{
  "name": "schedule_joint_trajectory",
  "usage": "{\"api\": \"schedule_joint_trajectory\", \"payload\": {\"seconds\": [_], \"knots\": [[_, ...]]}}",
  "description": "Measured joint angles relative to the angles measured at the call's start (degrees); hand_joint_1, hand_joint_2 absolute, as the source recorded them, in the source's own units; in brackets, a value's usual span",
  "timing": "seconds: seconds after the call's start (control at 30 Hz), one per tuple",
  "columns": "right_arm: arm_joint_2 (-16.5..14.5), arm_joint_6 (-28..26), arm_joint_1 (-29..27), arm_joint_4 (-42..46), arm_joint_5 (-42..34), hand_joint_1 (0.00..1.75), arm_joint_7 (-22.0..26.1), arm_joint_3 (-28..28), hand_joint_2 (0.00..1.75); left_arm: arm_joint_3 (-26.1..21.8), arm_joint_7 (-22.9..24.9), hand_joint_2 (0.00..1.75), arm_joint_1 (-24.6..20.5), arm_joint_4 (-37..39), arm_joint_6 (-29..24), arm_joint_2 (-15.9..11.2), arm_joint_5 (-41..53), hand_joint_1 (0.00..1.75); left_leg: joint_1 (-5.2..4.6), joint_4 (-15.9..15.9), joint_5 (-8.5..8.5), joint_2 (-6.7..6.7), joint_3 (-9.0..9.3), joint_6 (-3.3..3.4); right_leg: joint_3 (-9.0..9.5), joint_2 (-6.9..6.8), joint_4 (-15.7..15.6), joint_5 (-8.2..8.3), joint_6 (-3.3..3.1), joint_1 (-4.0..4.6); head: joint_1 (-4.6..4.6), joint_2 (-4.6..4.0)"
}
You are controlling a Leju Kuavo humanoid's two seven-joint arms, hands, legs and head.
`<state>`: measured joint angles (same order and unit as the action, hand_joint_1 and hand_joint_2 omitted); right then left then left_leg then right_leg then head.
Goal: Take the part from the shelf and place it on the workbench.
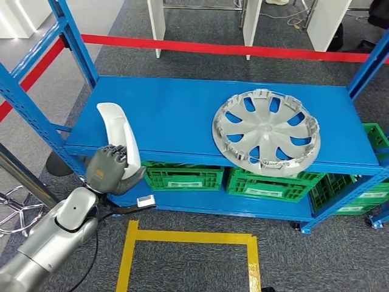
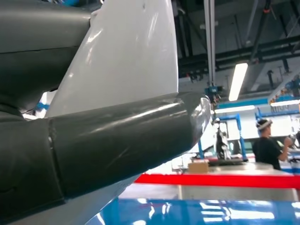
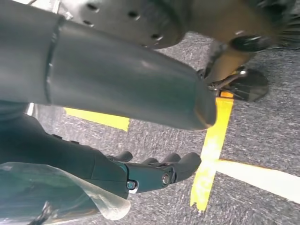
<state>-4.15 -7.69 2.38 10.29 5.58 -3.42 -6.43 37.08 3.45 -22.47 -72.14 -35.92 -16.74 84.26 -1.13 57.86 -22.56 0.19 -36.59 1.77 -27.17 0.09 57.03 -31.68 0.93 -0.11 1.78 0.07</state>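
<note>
- The head view is evenly and brightly lit from overhead; soft sheen is seen on the blue shelf [image 1: 183, 115], and only faint shadow is cast under the wheel cover [image 1: 266, 132].
- Straight rails are bowed slightly toward the edges at 9 and 3 o'clock.
- In the left wrist view, a ceiling strip light [image 2: 237, 81] is blown out, and the near thumb [image 2: 123, 140] is blurred with streaked glare.
- The right wrist view is dimmer, and close parts are soft.

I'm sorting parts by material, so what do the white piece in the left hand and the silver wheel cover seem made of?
White part: likely glossy painted plastic, with smooth, shiny highlights. Wheel cover: probably silver-painted plastic with a satin sheen and thin moulded clips around its rim; metal can't be excluded.
</note>
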Motion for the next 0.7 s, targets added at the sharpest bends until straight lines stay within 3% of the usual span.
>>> {"api": "schedule_joint_trajectory", "payload": {"seconds": [0.07, 0.1, 0.17, 0.23, 0.27, 0.3, 0.33, 0.4, 0.47, 0.5, 0.57, 0.6, 0.63, 0.7], "knots": [[-0.07, 0.01, -0.1, -0.01, 0.06, 0.0, -0.06, 0.0, 0.0, -0.41, 0.12, 0.0, 0.58, -0.24, -0.22, -0.77, -0.09, 1.75, 0.1, 0.04, 0.64, -0.04, -0.29, -0.59, -0.47, -0.14, -0.57, 0.51, -0.51, -0.05, -0.04, 0.0], [-0.13, 0.04, -0.12, -0.02, 0.07, 0.0, -0.08, 0.0, 0.0, -0.55, 0.13, 0.0, 0.85, -0.34, -0.27, -1.09, -0.11, 1.75, 0.17, 0.51, -0.19, -0.12, -0.63, -0.99, -0.9, -0.29, -0.62, 1.06, -0.93, -0.13, -0.01, 0.0], [-0.24, 0.23, -0.05, -0.02, 0.06, 0.0, -0.04, 0.0, 0.0, -0.85, 0.14, 0.0, 1.4, -0.59, -0.45, -1.78, -0.12, 1.75, 0.52, 4.29, -4.93, -0.24, -1.86, -1.85, -2.02, -0.56, -0.76, 2.41, -1.77, -0.3, 0.14, 0.0], [-0.25, 0.49, 0.02, -0.02, 0.03, 0.0, 0.09, 0.01, 0.0, -1.34, 0.14, 0.0, 2.18, -1.0, -0.71, -2.65, -0.12, 1.75, 1.05, 11.51, -10.43, -0.25, -3.22, -2.6, -3.6, -0.62, -0.68, 3.74, -2.09, -0.2, 0.3, 0.0], [-0.28, 0.61, 0.0, -0.02, 0.03, 0.0, 0.14, 0.02, 0.0, -1.65, 0.14, 0.0, 2.76, -1.28, -0.89, -3.13, -0.12, 1.75, 1.31, 14.67, -11.43, -0.25, -3.45, -2.87, -4.51, -0.61, -0.57, 4.39, -2.05, -0.15, 0.29, 0.0], [-0.33, 0.7, -0.02, -0.02, 0.03, 0.0, 0.17, 0.02, 0.0, -1.95, 0.14, 0.0, 3.37, -1.58, -1.09, -3.61, -0.12, 1.75, 1.54, 16.37, -10.96, -0.25, -3.05, -3.09, -5.45, -0.6, -0.4, 4.98, -1.94, -0.14, 0.32, 0.0], [-0.4, 0.79, -0.04, -0.02, 0.03, 0.0, 0.19, 0.02, 0.0, -2.26, 0.14, 0.0, 3.92, -1.88, -1.26, -4.06, -0.12, 1.75, 1.77, 16.13, -9.45, -0.25, -1.81, -3.26, -6.43, -0.6, -0.15, 5.53, -1.77, -0.14, 0.32, 0.0], [-0.57, 0.87, -0.04, -0.02, 0.03, 0.0, 0.19, 0.01, 0.0, -2.8, 0.14, 0.0, 4.56, -2.51, -1.45, -4.75, -0.12, 1.75, 2.18, 10.24, -6.82, -0.26, 3.09, -3.45, -8.16, -0.64, 0.52, 6.41, -1.26, -0.15, 0.33, 0.0], [-0.73, 0.87, 0.08, -0.02, 0.02, 0.0, 0.22, 0.0, 0.0, -3.24, 0.15, 0.0, 4.85, -3.15, -1.57, -5.18, -0.1, 1.75, 2.08, 2.31, -7.64, -0.37, 8.28, -3.08, -9.21, -0.7, 1.05, 7.25, -0.58, -0.11, 0.27, 0.0], [-0.79, 0.89, 0.14, -0.02, -0.05, 0.0, 0.27, 0.0, 0.0, -3.46, 0.16, 0.0, 5.02, -3.43, -1.69, -5.37, -0.1, 1.75, 1.83, -0.07, -8.41, -0.41, 9.55, -2.71, -9.49, -0.72, 1.1, 7.78, -0.24, -0.18, 0.24, 0.0], [-0.97, 0.97, 0.06, -0.04, -0.29, 0.0, 0.42, 0.01, 0.0, -3.98, 0.22, 0.0, 5.68, -3.92, -2.01, -5.85, -0.1, 1.75, 1.38, -1.39, -8.13, -0.29, 9.47, -1.67, -9.9, -0.68, 0.93, 8.78, 0.45, -0.53, 0.24, 0.0], [-1.08, 1.01, -0.07, -0.05, -0.41, 0.0, 0.46, 0.02, 0.0, -4.26, 0.25, 0.0, 6.06, -4.13, -2.24, -6.11, -0.12, 1.75, 1.28, -1.5, -7.5, -0.16, 8.92, -1.13, -10.27, -0.61, 1.15, 8.34, 0.71, -0.74, 0.24, 0.0], [-1.2, 1.03, -0.22, -0.07, -0.5, 0.0, 0.49, 0.02, 0.0, -4.6, 0.28, 0.0, 6.46, -4.36, -2.46, -6.35, -0.11, 1.75, 1.24, -1.61, -6.8, -0.03, 8.27, -0.55, -10.88, -0.51, 2.16, 6.72, 0.9, -0.84, 0.17, 0.0], [-1.46, 0.97, -0.43, -0.09, -0.63, 0.0, 0.48, 0.01, 0.0, -5.3, 0.28, 0.0, 7.19, -4.77, -2.97, -6.7, -0.05, 1.75, 1.1, -1.64, -5.32, 0.11, 6.57, 0.24, -12.69, -0.33, 7.51, 0.78, 0.99, -0.9, -0.08, 0.0]]}}
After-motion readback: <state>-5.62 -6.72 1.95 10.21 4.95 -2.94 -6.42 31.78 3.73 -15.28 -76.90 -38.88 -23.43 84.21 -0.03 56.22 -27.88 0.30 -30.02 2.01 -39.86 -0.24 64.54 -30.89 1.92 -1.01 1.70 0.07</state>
